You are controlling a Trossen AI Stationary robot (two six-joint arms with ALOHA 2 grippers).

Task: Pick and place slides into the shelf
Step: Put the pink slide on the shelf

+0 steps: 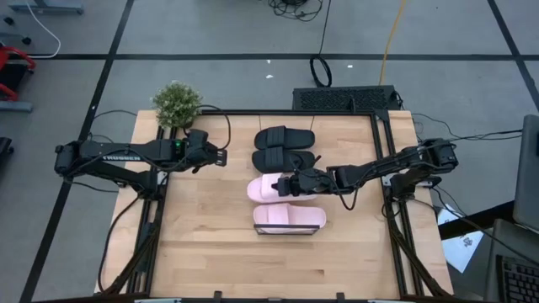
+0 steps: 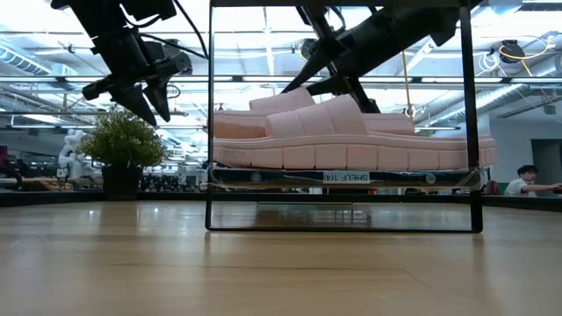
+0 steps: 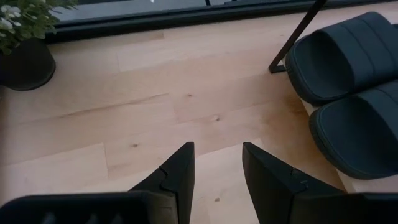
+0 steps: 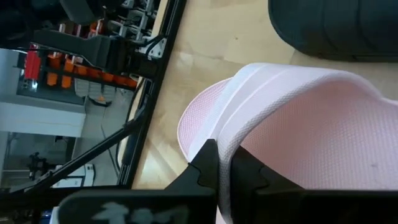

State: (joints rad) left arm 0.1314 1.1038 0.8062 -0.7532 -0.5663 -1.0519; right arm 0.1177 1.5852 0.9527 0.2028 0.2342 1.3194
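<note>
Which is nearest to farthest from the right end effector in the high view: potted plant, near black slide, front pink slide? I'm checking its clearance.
From the right end effector, clamped on the second pink slide's strap:
1. Near black slide, just behind it.
2. Front pink slide, just in front; nearly tied with 1.
3. Potted plant, far back-left corner.

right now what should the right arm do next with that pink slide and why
Probably open and back away: the right gripper pinches the strap of a pink slide that already seems to lie on the shelf, in line with the other three.
</note>
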